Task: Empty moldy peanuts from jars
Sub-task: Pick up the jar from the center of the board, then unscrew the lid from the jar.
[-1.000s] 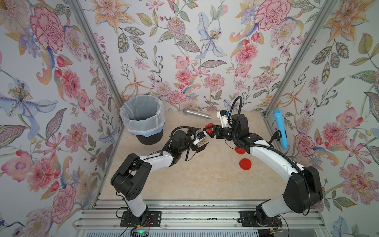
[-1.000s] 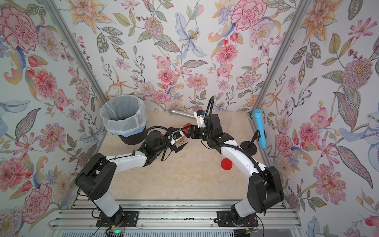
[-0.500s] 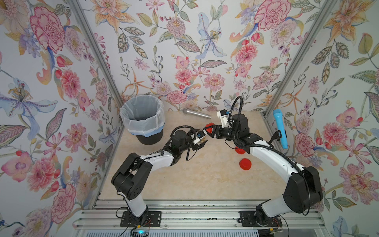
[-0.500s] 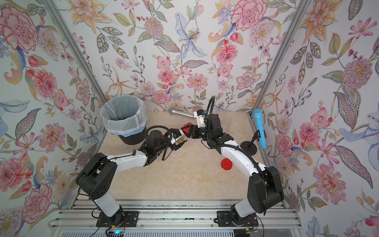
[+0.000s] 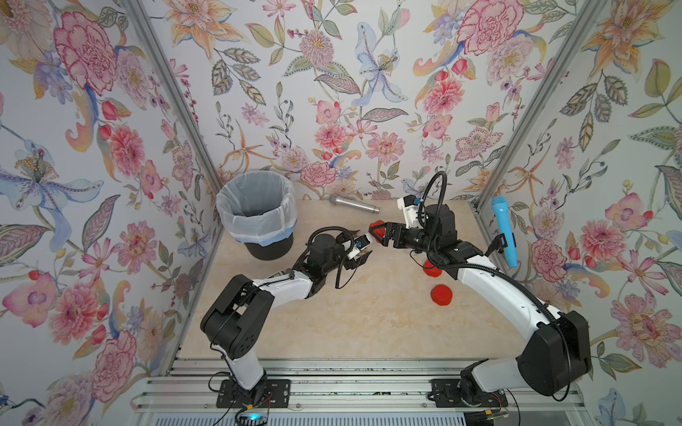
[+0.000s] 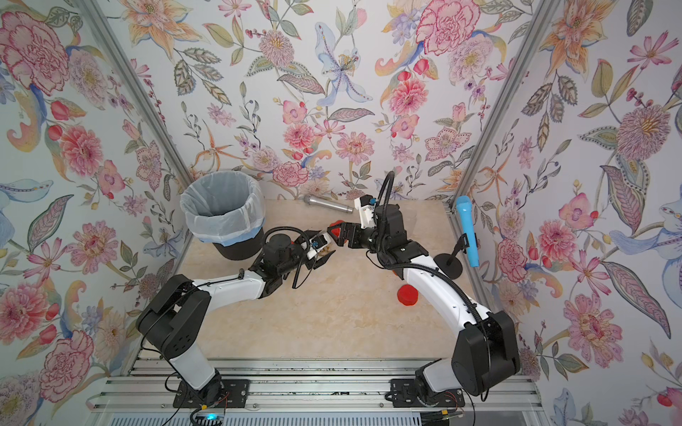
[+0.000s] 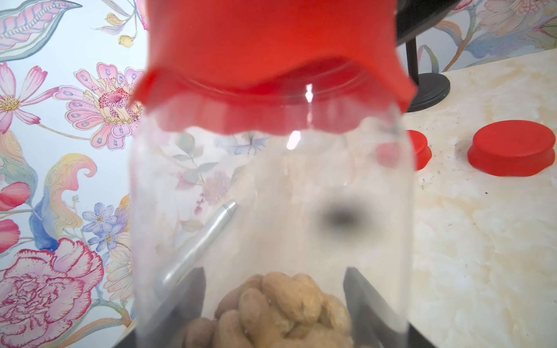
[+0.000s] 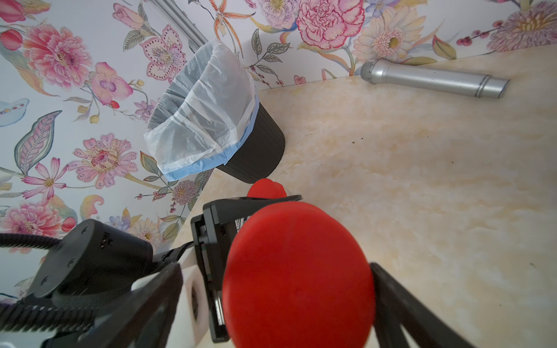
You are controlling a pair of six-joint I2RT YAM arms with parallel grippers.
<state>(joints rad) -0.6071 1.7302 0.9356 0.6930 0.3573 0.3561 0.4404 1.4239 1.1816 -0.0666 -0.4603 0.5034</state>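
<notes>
Floral-papered booth with a marble tabletop (image 5: 369, 324): at frame centre in a top view, the left gripper (image 5: 361, 252) clamps a clear jar (image 7: 271, 195), with the moldy peanuts (image 7: 280, 310) heaped inside. Facing it, the right gripper (image 5: 376, 233) has just spread its jaws off the red lid (image 8: 298, 277). The lid is still on the jar, so this is likely a re-grip before another twist, with nothing emptied yet.

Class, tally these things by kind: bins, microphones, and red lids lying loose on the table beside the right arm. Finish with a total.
Bins: 1
Microphones: 2, one silver and one blue
Loose red lids: 2
Total: 5
</notes>
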